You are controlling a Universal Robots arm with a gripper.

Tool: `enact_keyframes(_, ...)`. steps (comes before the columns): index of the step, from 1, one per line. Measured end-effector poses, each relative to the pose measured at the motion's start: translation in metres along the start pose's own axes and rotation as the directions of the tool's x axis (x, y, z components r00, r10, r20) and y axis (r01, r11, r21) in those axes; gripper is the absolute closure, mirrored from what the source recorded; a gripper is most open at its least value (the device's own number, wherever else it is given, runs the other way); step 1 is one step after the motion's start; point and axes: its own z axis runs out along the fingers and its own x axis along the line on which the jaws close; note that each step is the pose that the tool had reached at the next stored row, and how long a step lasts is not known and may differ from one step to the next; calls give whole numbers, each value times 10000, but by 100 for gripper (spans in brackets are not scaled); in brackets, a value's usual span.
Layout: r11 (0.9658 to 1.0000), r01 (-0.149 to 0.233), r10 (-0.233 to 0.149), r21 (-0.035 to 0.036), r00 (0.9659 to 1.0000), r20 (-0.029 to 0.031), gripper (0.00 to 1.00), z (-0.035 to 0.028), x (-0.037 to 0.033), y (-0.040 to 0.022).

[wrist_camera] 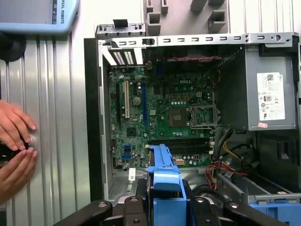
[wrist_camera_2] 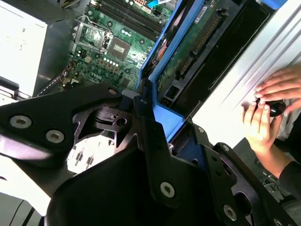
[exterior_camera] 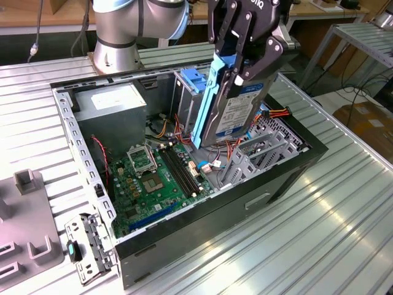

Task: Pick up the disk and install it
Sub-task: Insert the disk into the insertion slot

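Observation:
In the exterior view the disk (exterior_camera: 236,114), silver-grey with a white-and-blue label and blue side rails, hangs on edge and tilted above the open computer case (exterior_camera: 288,178). My gripper (exterior_camera: 247,66) is shut on its upper end. The disk's lower end is over the metal bracket and cables beside the motherboard (exterior_camera: 156,178). In the second wrist view the black fingers (wrist_camera_2: 150,141) clamp the disk (wrist_camera_2: 186,56), whose blue rail and green circuit-board side show. In the first wrist view the disk's blue rail (wrist_camera: 164,181) sticks out between the fingers above the motherboard (wrist_camera: 160,113).
A grey power-supply box (exterior_camera: 113,107) sits in the case's far corner, and a drive cage with a blue latch (exterior_camera: 193,80) stands behind the disk. Red and yellow cables (exterior_camera: 276,114) lie near the cage. A person's hands (wrist_camera: 14,146) rest on the ribbed table beside the case.

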Motion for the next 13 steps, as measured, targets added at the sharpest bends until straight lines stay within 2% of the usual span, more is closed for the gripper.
enact_keyframes(4,10000,1,-1,4,10000,1,63,16,49,-29)
enact_keyframes(7,10000,-1,1,5,10000,-4,63,30,58,-145)
enact_keyframes(8,10000,1,-1,5,10000,-6,63,36,58,-211)
enact_keyframes(11,10000,1,-1,5,10000,-6,63,49,56,-353)
enact_keyframes(13,10000,1,-1,5,10000,-8,63,61,59,-424)
